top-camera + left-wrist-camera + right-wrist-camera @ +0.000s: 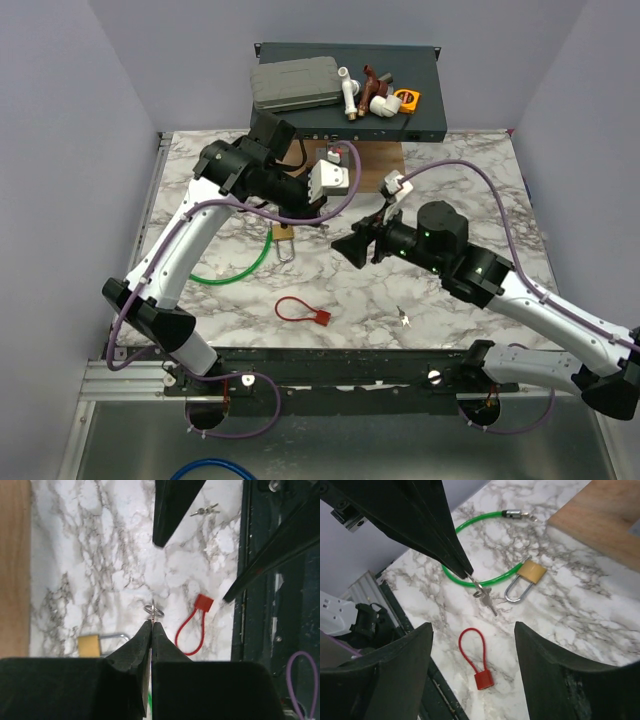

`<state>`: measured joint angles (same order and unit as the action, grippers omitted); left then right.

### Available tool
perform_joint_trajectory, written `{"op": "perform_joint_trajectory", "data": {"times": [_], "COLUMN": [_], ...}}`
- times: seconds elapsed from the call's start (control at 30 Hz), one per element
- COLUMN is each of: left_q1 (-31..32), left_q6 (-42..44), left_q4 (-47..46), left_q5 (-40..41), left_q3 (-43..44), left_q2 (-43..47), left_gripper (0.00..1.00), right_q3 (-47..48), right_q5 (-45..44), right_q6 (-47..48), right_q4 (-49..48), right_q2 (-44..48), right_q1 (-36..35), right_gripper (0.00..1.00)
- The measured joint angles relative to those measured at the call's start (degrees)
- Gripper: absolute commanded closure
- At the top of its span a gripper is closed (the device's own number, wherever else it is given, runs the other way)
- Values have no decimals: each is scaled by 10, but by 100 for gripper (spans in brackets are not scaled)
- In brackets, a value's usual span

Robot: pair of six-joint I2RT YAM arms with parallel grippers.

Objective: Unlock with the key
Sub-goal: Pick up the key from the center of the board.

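A small silver key (489, 601) on a ring (154, 611) hangs in the air, pinched between the tips of my left gripper (152, 624), which is shut on it (326, 224). The brass padlock (283, 234) lies flat on the marble, a little left of and below the key (89, 645) (532, 572), shackle closed. My right gripper (352, 248) hovers just right of the key with its jaws wide open and nothing between them (473, 626).
A red cable lock (300, 310) (483, 679) lies near the front edge. A green cable lock (235, 272) (480, 517) curves left of the padlock. Spare keys (405, 318) lie front right. A wooden board (370, 160) and a dark rack unit (430, 120) with tools stand behind.
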<state>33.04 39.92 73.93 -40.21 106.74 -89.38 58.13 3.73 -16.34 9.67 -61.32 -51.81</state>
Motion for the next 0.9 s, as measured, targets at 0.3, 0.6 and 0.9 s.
{"op": "perform_joint_trajectory", "data": {"times": [0.3,0.6,0.9], "left_q1": [22,55,57], "left_q6": [86,110,102], "left_q4": [111,147,151], "left_q5": [108,121,100], "left_q3": [100,92,92], "left_q2": [-8,38,47], "left_gripper": [100,100,100], "right_q3": [21,-64,-86], "right_q5": [-43,129,220], "right_q6": [64,145,162], "right_q4": [-27,-154,-272], "right_q2": [48,49,21], "right_q1": [0,0,0], "right_gripper": [38,38,47]}}
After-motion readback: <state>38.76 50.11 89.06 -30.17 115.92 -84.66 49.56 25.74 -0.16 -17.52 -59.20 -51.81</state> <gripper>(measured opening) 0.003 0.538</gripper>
